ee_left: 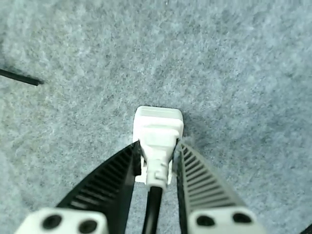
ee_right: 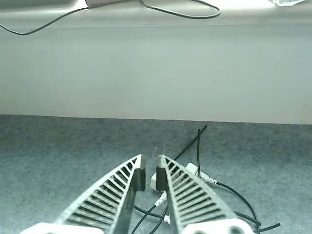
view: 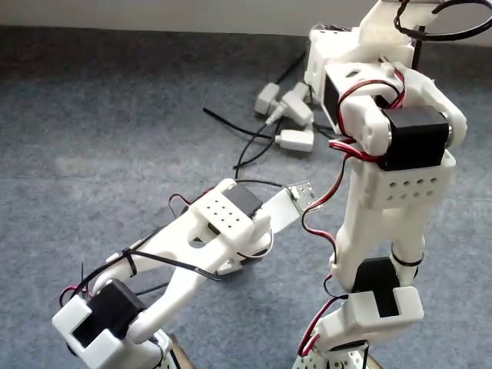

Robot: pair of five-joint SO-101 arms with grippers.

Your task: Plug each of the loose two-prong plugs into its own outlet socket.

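My left gripper (ee_left: 157,152) is shut on a white two-prong plug (ee_left: 158,134) with a black cord, held just over the grey carpet. In the high view that gripper (view: 298,197) sits mid-table at the end of the low left arm. Four more white plug pieces (view: 286,109) lie in a cluster at the back, their black cords (view: 250,146) trailing toward the middle. My right gripper (ee_right: 150,169) hangs over the carpet facing the wall. Its fingers are almost together with nothing clearly held. A white plug (ee_right: 155,181) on the carpet shows through the slit between them.
The right arm (view: 400,161) stands tall at the right, close to the plug cluster. A pale wall (ee_right: 156,73) borders the far edge of the carpet. Loose black cords (ee_right: 229,195) cross the carpet beyond the right gripper. Bare carpet (view: 100,131) lies to the left.
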